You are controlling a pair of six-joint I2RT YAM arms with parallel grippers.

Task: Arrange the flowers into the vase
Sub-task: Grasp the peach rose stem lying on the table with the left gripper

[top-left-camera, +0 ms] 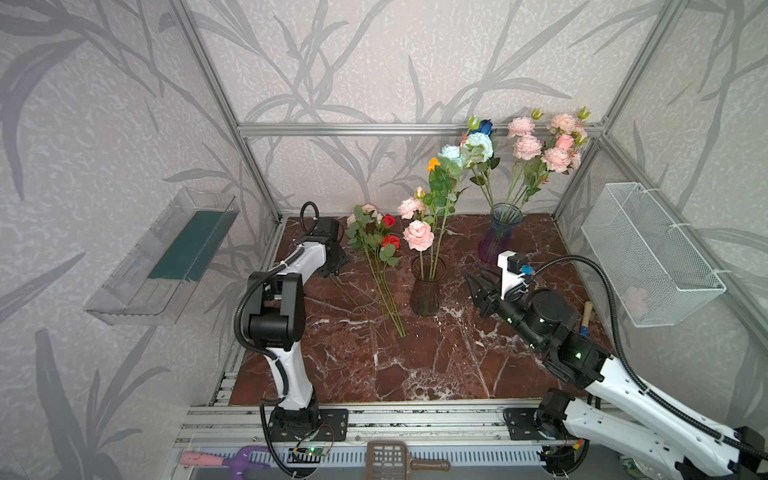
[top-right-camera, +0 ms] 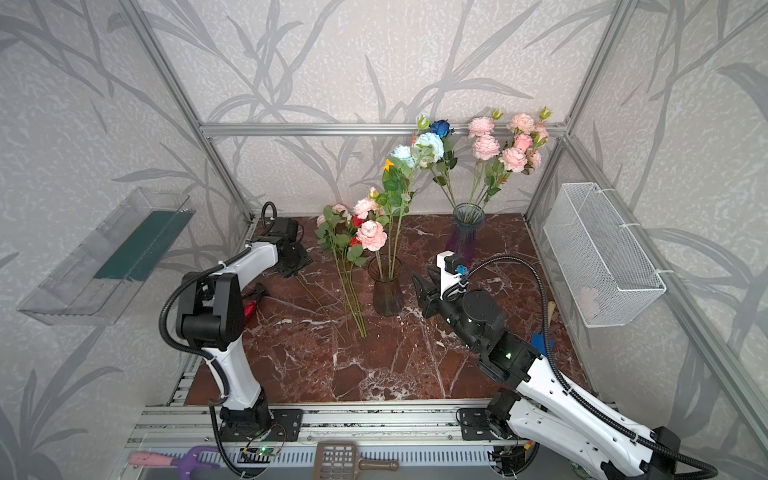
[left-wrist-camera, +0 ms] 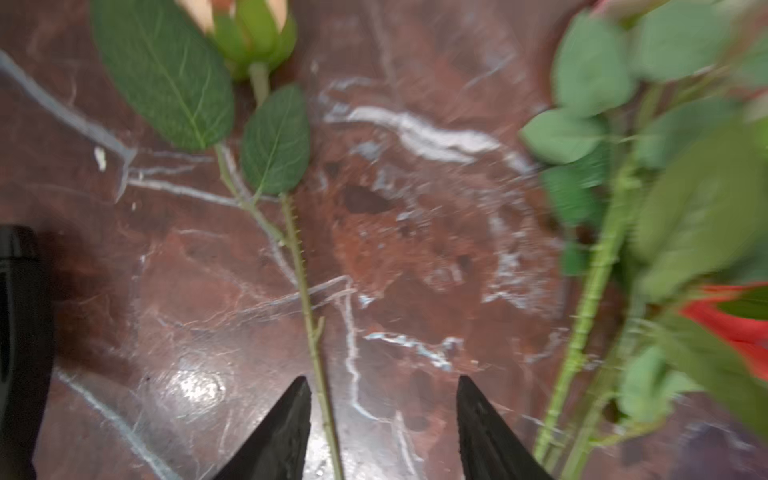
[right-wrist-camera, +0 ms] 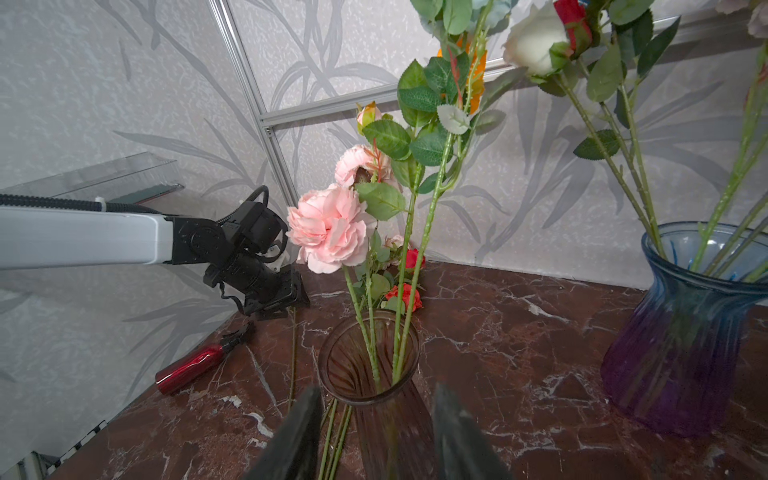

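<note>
Green stem (left-wrist-camera: 309, 316) on marble (left-wrist-camera: 415, 249); left gripper's (left-wrist-camera: 383, 386) jaws straddle it.

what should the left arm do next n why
Probably close the left gripper on the single flower stem. The stem lies flat on the marble table and runs between the open jaws, close to one of them, not yet pinched. Once gripped, it could be lifted toward the brown vase, whose mouth seems to have room.
</note>
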